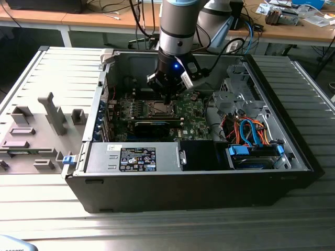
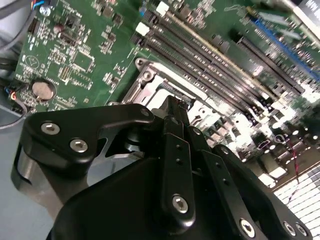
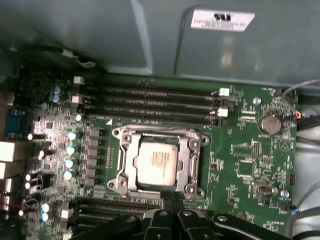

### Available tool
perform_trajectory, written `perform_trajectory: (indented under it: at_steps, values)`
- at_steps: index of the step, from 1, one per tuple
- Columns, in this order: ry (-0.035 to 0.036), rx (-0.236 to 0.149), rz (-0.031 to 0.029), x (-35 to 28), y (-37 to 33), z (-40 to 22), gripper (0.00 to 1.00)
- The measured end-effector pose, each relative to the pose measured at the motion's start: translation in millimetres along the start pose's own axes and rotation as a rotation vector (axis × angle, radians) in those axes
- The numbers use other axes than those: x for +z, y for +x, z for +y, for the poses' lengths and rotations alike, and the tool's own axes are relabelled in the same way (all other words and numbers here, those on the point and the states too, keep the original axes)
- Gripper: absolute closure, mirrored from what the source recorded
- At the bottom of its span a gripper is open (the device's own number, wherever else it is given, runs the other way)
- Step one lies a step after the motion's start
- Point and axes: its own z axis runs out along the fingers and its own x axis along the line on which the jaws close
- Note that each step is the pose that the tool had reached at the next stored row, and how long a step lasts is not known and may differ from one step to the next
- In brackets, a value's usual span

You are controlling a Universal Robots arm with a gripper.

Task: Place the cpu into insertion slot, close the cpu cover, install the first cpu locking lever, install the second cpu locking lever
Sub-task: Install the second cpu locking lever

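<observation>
In the first wrist view the cpu (image 3: 156, 162), a silver-grey square chip, lies flat inside the insertion slot (image 3: 118, 159) on the green motherboard. The cpu cover (image 3: 193, 150), a silvery frame, is down around the chip. My gripper (image 3: 169, 196) is shut, its two black fingers pressed together, with the tips at the edge of the socket frame. The second wrist view shows the same closed fingertips (image 2: 172, 112) just over the socket's metal rim (image 2: 146, 86). In the exterior view the gripper (image 1: 167, 98) reaches down into the open computer case, right above the slot (image 1: 158, 109).
Long memory slots (image 3: 150, 100) run beside the socket, and a coin battery (image 3: 270, 123) sits further along the board. A long black card (image 1: 152, 125), the power supply (image 1: 137, 158) and coloured cables (image 1: 251, 133) crowd the case. A grey fixture tray (image 1: 47, 123) lies at the exterior view's left.
</observation>
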Motion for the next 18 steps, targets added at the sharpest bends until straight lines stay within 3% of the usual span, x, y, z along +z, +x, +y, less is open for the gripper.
perform_trajectory:
  at_steps: [9, 13, 14, 15, 16, 17, 18]
  values:
    - [-0.0057, 0.000, -0.0006, -0.8, 2.0, -21.0, 0.89]
    - [-0.0105, 0.000, -0.0010, -0.8, 2.3, -23.8, 0.89]
    - [-0.0189, -0.001, -0.0018, -0.8, 2.4, -25.2, 0.89]
    - [-0.0411, -0.001, -0.0039, -0.8, 2.5, -26.5, 0.89]
    - [-0.0798, -0.003, -0.0076, -0.9, 2.6, -27.5, 0.89]
    - [-0.1238, -0.004, -0.0117, -0.9, 2.8, -28.9, 0.89]
    - [-0.1423, -0.005, -0.0135, -0.9, 2.8, -29.8, 0.89]
